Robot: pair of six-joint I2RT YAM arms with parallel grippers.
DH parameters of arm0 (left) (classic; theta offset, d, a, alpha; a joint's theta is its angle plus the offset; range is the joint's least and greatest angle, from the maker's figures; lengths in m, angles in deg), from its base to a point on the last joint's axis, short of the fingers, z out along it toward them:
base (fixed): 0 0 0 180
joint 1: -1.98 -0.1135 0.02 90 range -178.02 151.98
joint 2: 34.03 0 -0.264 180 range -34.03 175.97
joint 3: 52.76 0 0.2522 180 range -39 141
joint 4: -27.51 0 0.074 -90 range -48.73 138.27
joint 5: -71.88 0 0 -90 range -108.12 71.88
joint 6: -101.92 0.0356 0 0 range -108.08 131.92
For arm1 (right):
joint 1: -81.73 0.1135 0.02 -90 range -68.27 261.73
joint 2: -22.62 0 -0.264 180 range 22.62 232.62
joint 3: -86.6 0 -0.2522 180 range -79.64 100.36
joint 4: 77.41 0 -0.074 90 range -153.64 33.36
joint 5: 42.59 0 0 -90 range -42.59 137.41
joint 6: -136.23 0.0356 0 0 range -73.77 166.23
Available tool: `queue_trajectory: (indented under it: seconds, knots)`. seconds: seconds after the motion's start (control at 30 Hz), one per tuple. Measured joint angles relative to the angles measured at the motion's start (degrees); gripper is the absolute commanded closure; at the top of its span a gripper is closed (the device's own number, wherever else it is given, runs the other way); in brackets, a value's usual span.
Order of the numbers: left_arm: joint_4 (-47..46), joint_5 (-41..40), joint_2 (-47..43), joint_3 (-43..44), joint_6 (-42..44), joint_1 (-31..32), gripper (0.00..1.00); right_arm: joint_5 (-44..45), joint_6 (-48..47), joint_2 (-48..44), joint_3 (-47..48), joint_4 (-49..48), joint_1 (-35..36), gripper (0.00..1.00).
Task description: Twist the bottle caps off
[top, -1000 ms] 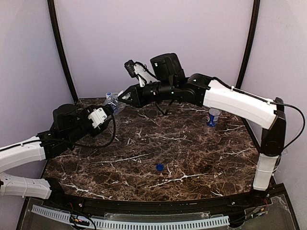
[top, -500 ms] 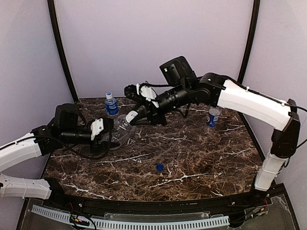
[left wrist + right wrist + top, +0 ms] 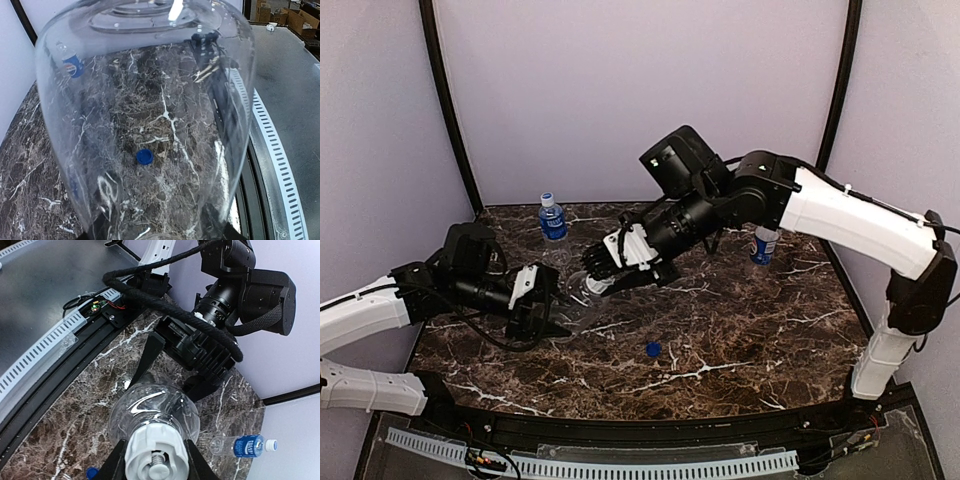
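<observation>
So the left gripper [image 3: 548,312] is clamped on the clear bottle [image 3: 152,410] and the right gripper [image 3: 603,278] pinches its white cap [image 3: 157,449], not off yet. A blue cap [image 3: 653,349] lies loose just below both grippers, so I'd guess one done, two left

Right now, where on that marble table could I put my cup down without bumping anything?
The widest bare patch of table is near right, bordered by the loose blue cap, the Pepsi bottle and the front edge. Left of centre is crowded: left gripper holds the clear bottle, right gripper grips its white cap.
</observation>
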Motion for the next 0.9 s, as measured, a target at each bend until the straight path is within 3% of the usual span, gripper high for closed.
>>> queue_trajectory:
  seconds: [0.1,0.17,0.2,0.37,0.57,0.73,0.9]
  knots:
    - [-0.7,-0.4,0.0,0.0,-2.1,0.0,0.71,1.9,-0.1,-1.4,-2.8,-3.6,0.1,0.32]
    - [-1.9,-1.3,-0.1,0.0,-3.3,0.0,0.71,3.0,0.1,-2.8,-5.7,-7.1,0.4,0.03]
    - [-2.8,-2.3,-0.2,0.0,-3.9,0.0,0.72,3.6,0.9,-3.5,-7.2,-9.0,0.5,0.02]
    - [-6.9,-8.7,-0.3,-0.4,-4.9,0.0,0.72,6.4,9.3,-6.3,-10.1,-17.7,0.0,0.01]
    - [-12.8,-19.6,-0.6,-2.6,-4.5,0.0,0.72,8.7,31.4,-6.1,-4.8,-23.5,-4.9,0.04]
    - [-18.7,-29.6,-0.6,-3.7,-2.6,0.0,0.72,10.7,52.7,-2.0,4.9,-23.5,-8.8,0.12]
    - [-22.9,-36.0,-0.5,-4.3,-0.1,0.0,0.72,12.8,65.0,3.0,11.1,-19.1,-8.6,0.22]
